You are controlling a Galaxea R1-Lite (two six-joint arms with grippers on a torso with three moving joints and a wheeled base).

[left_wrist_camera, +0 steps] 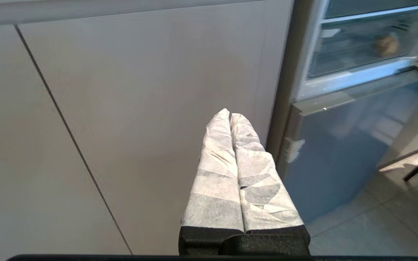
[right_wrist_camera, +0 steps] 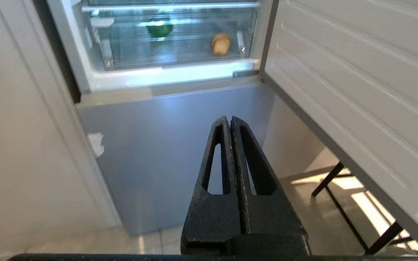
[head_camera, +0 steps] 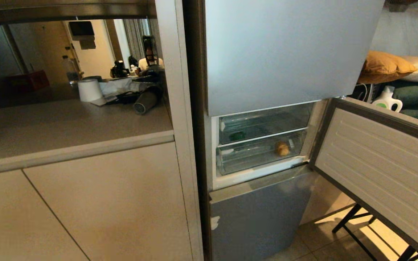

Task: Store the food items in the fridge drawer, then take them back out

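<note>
Beige cabinet doors (head_camera: 85, 210) sit under a bench (head_camera: 67, 127) cluttered with a paper roll (head_camera: 90, 90) and a dark tube (head_camera: 145, 102). Pale floor tiles (head_camera: 314, 239) catch a sunny patch, and a mustard cushion (head_camera: 385, 65) lies off right above black metal legs (head_camera: 354, 224).

Head cam looks down at the fridge drawer (head_camera: 261, 154) from further back; both wrist cams sit lower (all share it).

You see the green bell pepper (head_camera: 237, 136) lying at the left in the lower clear fridge drawer (head_camera: 263, 124), the tan potato (head_camera: 282, 148) at the right in the same drawer; both drawers are pushed in.
</note>
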